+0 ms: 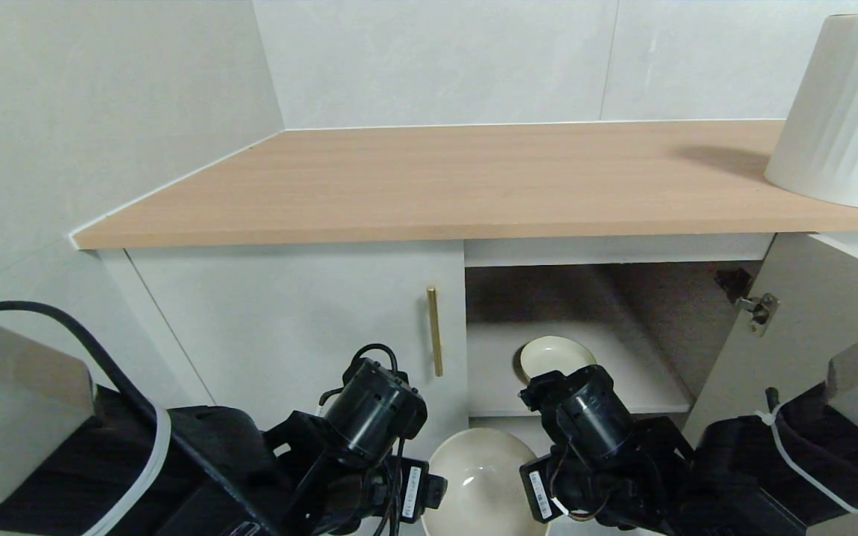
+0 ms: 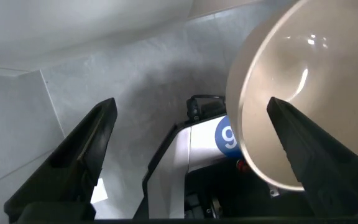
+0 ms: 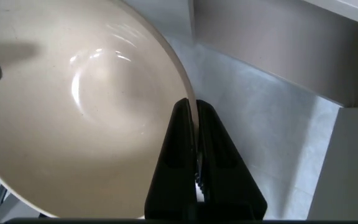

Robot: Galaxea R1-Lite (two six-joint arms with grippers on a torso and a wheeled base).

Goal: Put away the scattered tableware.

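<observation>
The right gripper (image 3: 196,118) pinches the rim of a large cream ceramic bowl (image 3: 86,106) in front of the open white cabinet (image 1: 637,372). A small cream dish (image 1: 554,356) lies on the cabinet's shelf. The left gripper (image 2: 191,121) stands open near the bowl.

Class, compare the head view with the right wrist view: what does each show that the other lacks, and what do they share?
Head view adds: the wooden countertop, a white ribbed shade, the closed door's gold handle and a small bowl on the open cabinet's shelf. Right wrist view adds: the right claw shut on the rim of the large cream bowl. Shared: that bowl.
</observation>
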